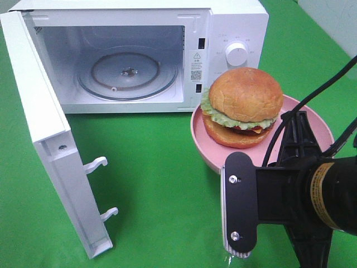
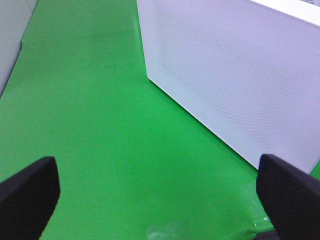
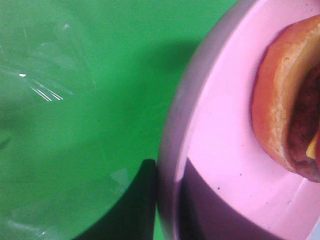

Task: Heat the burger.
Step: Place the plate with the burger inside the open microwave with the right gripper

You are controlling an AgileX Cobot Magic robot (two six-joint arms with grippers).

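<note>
Burger (image 1: 245, 106) on pink plate (image 1: 312, 120), just in front of microwave (image 1: 234, 22) control panel and its white dial (image 1: 236, 54), right of the open oven cavity. Golden top bun, frilly lettuce and dark patty plain from the high camera; bottom bun and patty edge close up in the right wrist view. Not inside the oven yet.

Right gripper (image 3: 167, 215) drawn nearly closed on the plate's near rim, with one dark finger (image 3: 135, 210) flat against the rim's outer side and the rim itself nipped in the narrow gap. Black arm reaching in from the lower right of the high view.

Microwave door (image 1: 50, 145) swung wide to the left, latch hooks pointing to the right. Glass turntable (image 1: 125, 75) bare inside the cavity.

Left gripper (image 2: 160, 200) spread wide and holding nothing, black fingertips (image 2: 30, 195) far apart above green cloth (image 1: 156, 167), near the door's white dotted outer face. Out of sight in the high view.
</note>
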